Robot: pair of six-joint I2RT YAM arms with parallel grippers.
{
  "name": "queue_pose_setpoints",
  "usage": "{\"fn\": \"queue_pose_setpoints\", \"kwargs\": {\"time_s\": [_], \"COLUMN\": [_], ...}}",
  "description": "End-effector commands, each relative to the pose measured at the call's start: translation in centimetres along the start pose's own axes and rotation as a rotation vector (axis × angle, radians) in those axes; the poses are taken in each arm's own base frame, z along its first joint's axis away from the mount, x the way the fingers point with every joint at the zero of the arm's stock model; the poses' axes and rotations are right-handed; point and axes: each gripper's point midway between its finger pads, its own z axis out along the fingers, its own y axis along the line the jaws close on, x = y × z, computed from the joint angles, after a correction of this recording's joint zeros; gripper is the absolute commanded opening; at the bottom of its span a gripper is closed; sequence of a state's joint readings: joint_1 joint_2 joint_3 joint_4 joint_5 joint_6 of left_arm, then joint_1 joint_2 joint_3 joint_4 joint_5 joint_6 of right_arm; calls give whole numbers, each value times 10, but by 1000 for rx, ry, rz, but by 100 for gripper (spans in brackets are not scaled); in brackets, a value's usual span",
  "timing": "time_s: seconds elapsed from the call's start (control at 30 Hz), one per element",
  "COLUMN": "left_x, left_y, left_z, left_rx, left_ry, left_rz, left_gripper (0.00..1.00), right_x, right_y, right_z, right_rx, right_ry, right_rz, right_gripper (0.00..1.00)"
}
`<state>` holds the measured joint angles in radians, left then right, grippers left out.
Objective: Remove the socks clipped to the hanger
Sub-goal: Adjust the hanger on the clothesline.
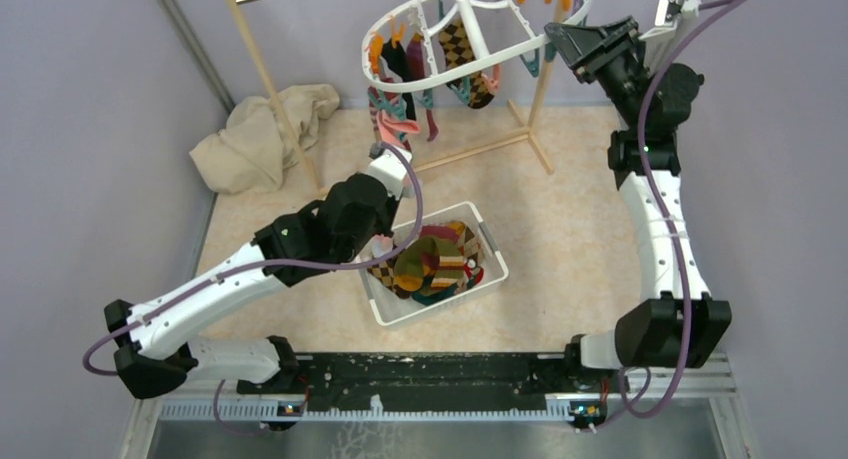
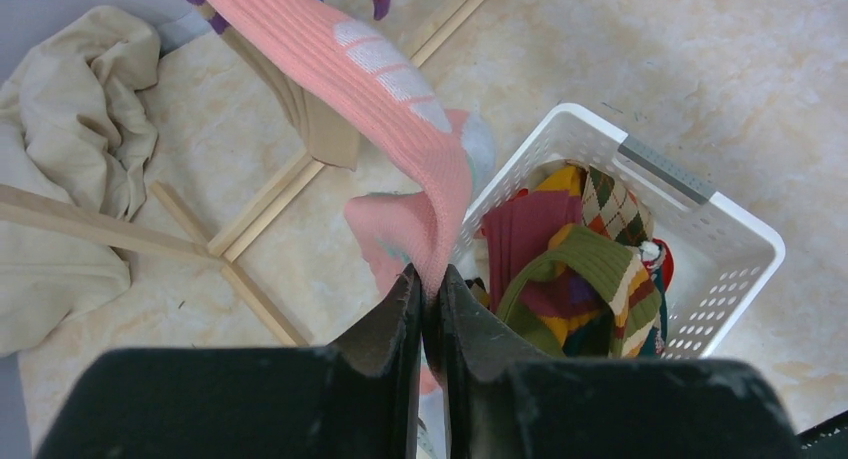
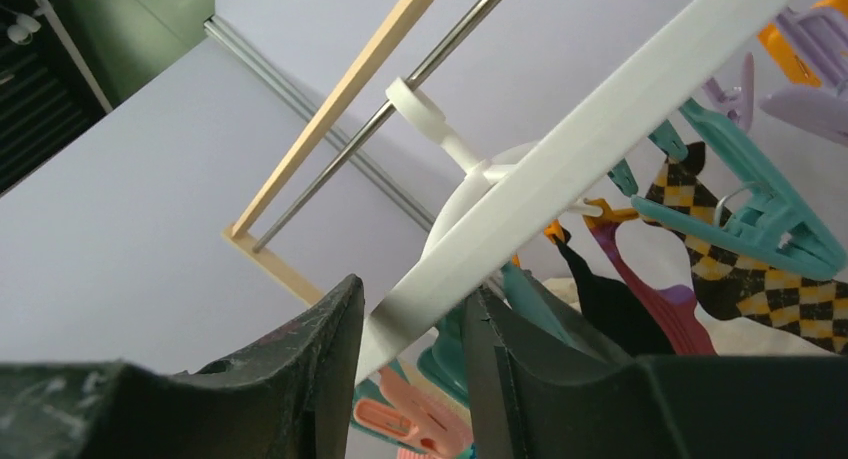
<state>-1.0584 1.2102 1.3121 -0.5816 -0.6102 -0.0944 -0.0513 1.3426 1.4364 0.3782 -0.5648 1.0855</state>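
- By the middle of the beige mottled worktop (image 1: pixel 570 239), our white mesh basket (image 2: pixel 740 229) holds loose socks (image 2: pixel 570 269).
- Just beyond, our left hand (image 2: pixel 428 289) is clenched on a pink ribbed sock (image 2: pixel 380 89) stretched up towards the white oval plastic peg hanger (image 3: pixel 600 129). We judge a firm downward pull comes next, then a drop into the basket.
- Our right hand (image 3: pixel 415 294) clasps the hanger's rim, steadying it.
- Far edge: wooden pole rack (image 1: pixel 265 69), crumpled cream cloth (image 1: pixel 260 134), lilac walls (image 1: pixel 90 99).

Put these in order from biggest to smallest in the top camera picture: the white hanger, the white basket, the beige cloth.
1. Largest: the hanger, though it hangs nearer the camera, which may make it look bigger.
2. Tied: the basket and the beige cloth look about alike, so I won't rank them.
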Motion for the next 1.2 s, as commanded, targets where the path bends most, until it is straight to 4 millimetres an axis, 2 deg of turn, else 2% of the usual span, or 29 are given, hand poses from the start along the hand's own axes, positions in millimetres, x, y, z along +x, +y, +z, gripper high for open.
{"fn": "queue_pose_setpoints", "kwargs": {"time_s": [0.0, 0.1, 0.13, 0.33, 0.57, 0.77, 0.87, 0.93, 1.03, 1.1, 1.17], "left_x": [-14, -20, -23, -43, -59, -79, -86, -89, -92, -90, -86], "left_y": [10, 17, 18, 15, 0, -16, -22, -25, -29, -31, -32], "left_z": [-23, -35, -40, -59, -65, -67, -70, -71, -73, -70, -65], "left_rx": [18, 31, 38, 124, 215, 296, 331, 347, 372, 368, 358], "left_ry": [-54, -78, -89, -148, -185, -214, -226, -231, -233, -220, -207], "left_rz": [-53, -75, -85, -126, -127, -131, -135, -139, -144, -139, -131], "left_gripper": [16, 16, 16, 16, 16, 16, 16, 16, 16, 16, 16], "right_x": [-13, -12, -5, 6, 3, 0, 1, -1, -8, -10, -25], "right_y": [22, 4, 4, -21, -51, -95, -116, -126, -135, -137, -141], "right_z": [20, 29, 34, 55, 85, 112, 125, 133, 144, 145, 135], "right_rx": [-68, -32, -35, 12, 60, 160, 197, 211, 209, 197, 205], "right_ry": [-61, -53, -41, -25, -16, -7, 20, 28, 43, 62, 55], "right_rz": [-42, -38, -29, -13, -9, -38, -30, -34, -33, -10, -12], "right_gripper": [40, 38, 38, 35, 32, 33, 40, 50, 55, 58, 62]}}
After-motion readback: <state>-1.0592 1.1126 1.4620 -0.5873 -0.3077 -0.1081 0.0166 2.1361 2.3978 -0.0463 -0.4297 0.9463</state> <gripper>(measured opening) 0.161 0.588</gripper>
